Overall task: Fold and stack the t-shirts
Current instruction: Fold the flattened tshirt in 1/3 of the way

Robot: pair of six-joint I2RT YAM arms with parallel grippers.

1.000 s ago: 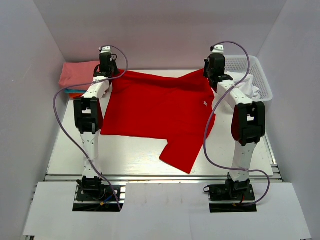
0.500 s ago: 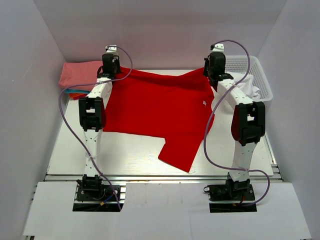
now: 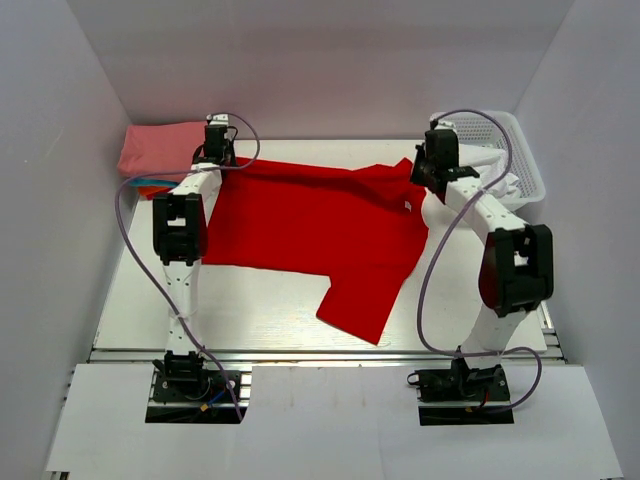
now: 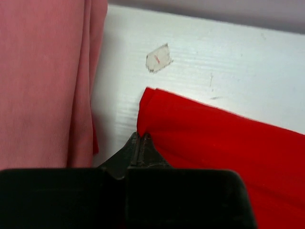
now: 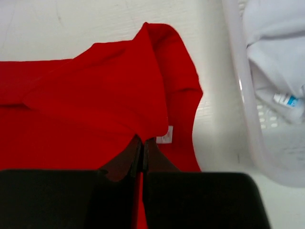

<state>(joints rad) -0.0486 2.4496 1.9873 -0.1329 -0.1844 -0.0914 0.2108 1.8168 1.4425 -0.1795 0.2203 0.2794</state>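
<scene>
The left fingers (image 4: 125, 155) are closed on a corner of the red t-shirt (image 3: 310, 215); the right fingers (image 5: 157, 161) pinch it beside its white label (image 5: 165, 135).

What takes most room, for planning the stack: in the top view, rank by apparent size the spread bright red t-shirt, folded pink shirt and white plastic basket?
1. Bright red t-shirt, clearly largest.
2-3. White plastic basket and folded pink shirt: close, both partly hidden, so unranked.

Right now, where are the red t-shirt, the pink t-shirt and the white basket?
red t-shirt (image 3: 310, 220): top view, middle of its spread body.
pink t-shirt (image 3: 155, 148): top view, upper face of the folded cloth.
white basket (image 5: 240, 86): right wrist view, rim nearest the red cloth.
</scene>
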